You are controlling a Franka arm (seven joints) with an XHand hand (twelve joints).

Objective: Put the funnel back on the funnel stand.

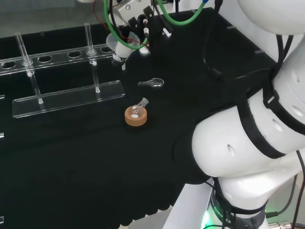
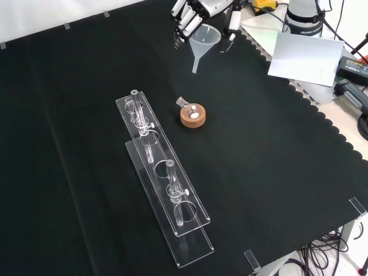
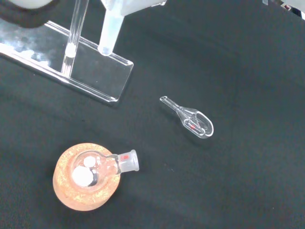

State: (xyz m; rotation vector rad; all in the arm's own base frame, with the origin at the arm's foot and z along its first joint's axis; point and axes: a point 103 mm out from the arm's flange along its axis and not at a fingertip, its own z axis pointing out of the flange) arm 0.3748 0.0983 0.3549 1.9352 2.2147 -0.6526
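Funnel is hanging in the air near the far edge of the cloth in the front view, its wide mouth up and its spout pointing down, with the hand curling its fingers round the rim. Holding it by the rim is leaving the spout free, which I judge suits lowering it through a hole from above. In the head view the funnel is only appearing to be just beside the right end of the funnel stand, close to the upper rail with its row of round holes, but it is held high and still well away from it, so the carry seems unfinished and the lowering not yet begun. The wrist view is showing the spout hovering in front of the stand's clear base plate, beside one upright post. The stand itself is a clear plastic frame, its holes all appearing empty.

A small round flask is lying tilted on a cork ring, which is keeping it from rolling; something pale is showing inside the flask in the wrist view, though I cannot tell what. A little glass scoop is lying on the cloth between flask and hand, a small red mark in its bowl.
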